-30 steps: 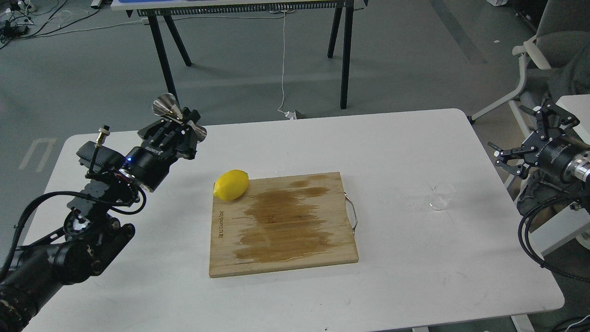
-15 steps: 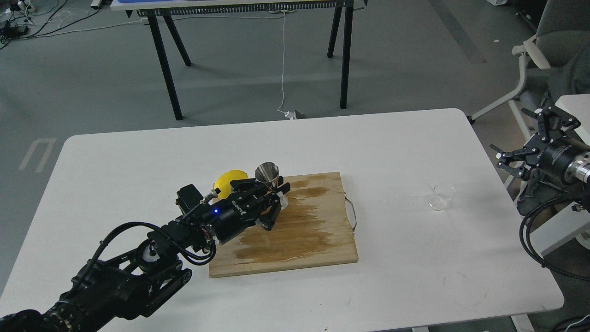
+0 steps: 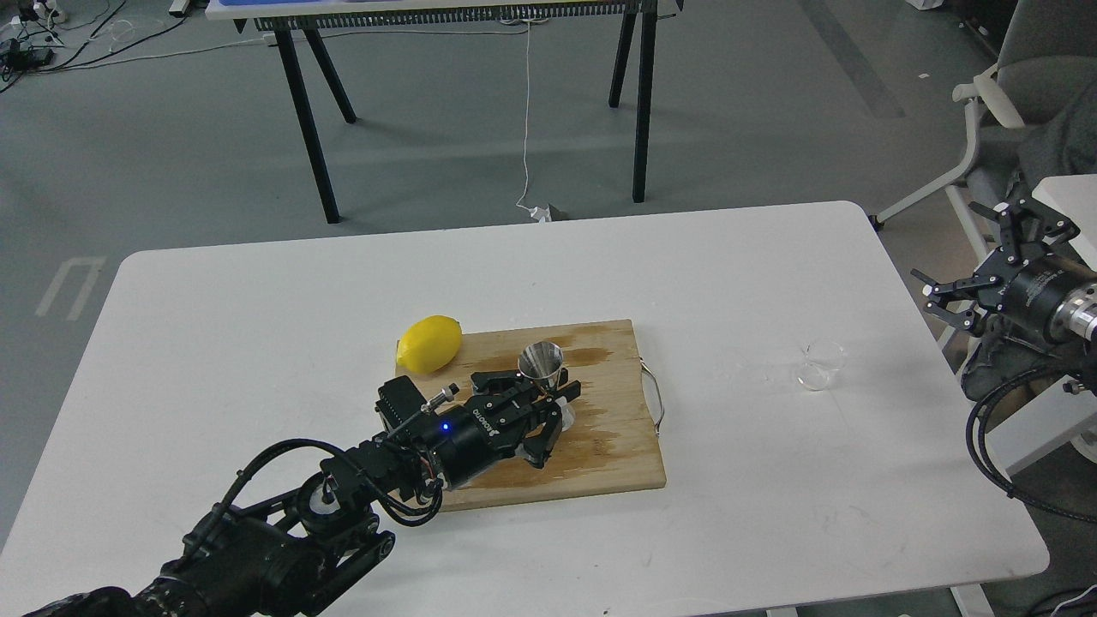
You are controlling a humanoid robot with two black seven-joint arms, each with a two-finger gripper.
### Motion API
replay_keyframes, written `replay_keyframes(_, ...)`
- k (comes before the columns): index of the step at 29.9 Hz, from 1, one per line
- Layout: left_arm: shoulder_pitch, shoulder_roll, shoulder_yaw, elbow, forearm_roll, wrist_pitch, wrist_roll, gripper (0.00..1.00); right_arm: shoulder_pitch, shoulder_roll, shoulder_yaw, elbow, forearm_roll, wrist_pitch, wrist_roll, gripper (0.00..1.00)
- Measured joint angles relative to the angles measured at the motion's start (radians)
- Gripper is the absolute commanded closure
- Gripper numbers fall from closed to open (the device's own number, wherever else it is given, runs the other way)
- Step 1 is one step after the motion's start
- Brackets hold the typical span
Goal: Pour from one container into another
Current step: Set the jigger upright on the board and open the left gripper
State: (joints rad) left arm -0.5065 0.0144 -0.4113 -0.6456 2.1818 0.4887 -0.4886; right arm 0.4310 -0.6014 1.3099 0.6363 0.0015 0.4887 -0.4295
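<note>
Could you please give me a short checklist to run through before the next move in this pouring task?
1. Steel jigger held by the left gripper: ok, fingers are closed around its waist.
2. Jigger upright, mouth up: ok.
3. Jigger over the cutting board: ok; whether its base touches the wood, cannot tell.
4. Glass cup upright on the table: ok, standing alone right of the board.
5. Right gripper ready for the cup: not ok yet, open but off the table's right edge, apart from the cup.
6. Liquid in the cup: cannot tell, the glass is too small and clear.
</note>
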Motion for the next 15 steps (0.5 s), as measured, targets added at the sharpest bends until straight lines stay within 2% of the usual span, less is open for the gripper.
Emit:
replay_keyframes(10, -0.008, -0.008, 0.000, 0.086, 0.000, 0.000, 0.000, 0.84, -0.001, 0.000, 0.000, 0.005, 0.001, 0.000, 0.000, 0.00)
replay_keyframes(12, -0.009, -0.009, 0.000, 0.098, 0.000, 0.000, 0.000, 0.81, -0.001, 0.000, 0.001, 0.005, 0.002, 0.000, 0.000, 0.00)
replay_keyframes(15, -0.009, -0.010, 0.000, 0.103, 0.000, 0.000, 0.000, 0.71, -0.002, 0.000, 0.001, 0.007, 0.002, 0.000, 0.000, 0.00)
